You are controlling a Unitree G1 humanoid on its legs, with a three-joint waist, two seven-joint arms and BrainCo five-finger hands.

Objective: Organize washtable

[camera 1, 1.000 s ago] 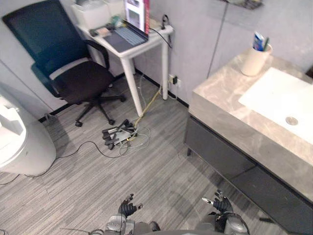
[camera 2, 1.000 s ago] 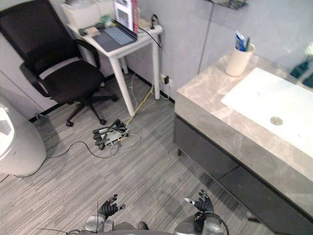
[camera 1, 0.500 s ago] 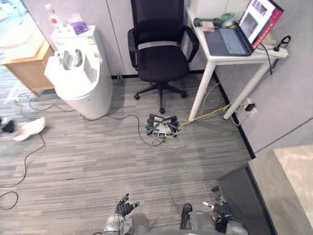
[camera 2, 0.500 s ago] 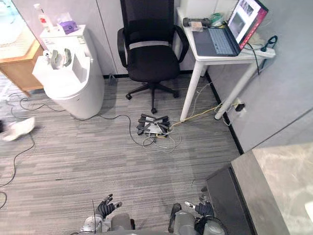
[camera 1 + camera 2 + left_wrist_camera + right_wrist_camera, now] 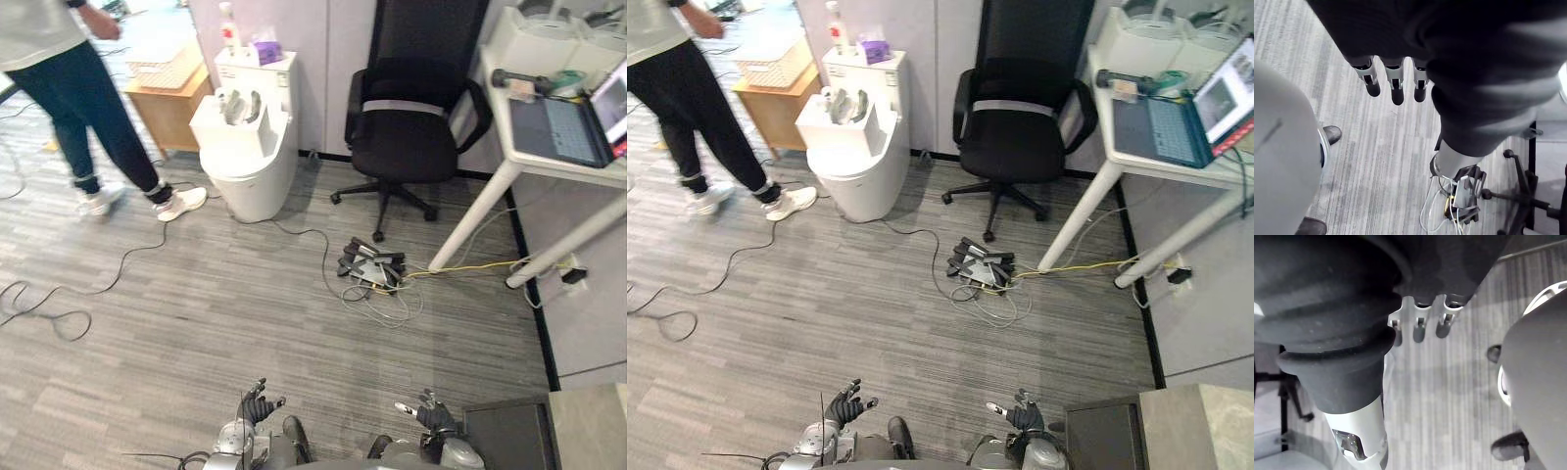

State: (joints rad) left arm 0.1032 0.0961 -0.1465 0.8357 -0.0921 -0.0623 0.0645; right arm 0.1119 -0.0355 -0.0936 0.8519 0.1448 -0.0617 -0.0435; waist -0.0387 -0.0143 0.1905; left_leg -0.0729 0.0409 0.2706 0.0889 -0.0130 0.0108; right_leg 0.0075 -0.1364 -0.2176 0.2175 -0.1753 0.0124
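Swung leftward off the washtable (image 5: 1200, 431), leaving its corner at lower right and a person (image 5: 69, 88) by the toilet (image 5: 245, 157) ahead; held left hand (image 5: 257, 406) and right hand (image 5: 431, 416) low, spread, empty; seemingly organized nothing yet.

You get just a corner of the counter (image 5: 1205, 431), cut off at the lower right edge. The person (image 5: 73, 98) is cropped above the waist, the laptop (image 5: 563, 127) partly.

Black chair (image 5: 416, 117), grey striped floor (image 5: 196, 294)
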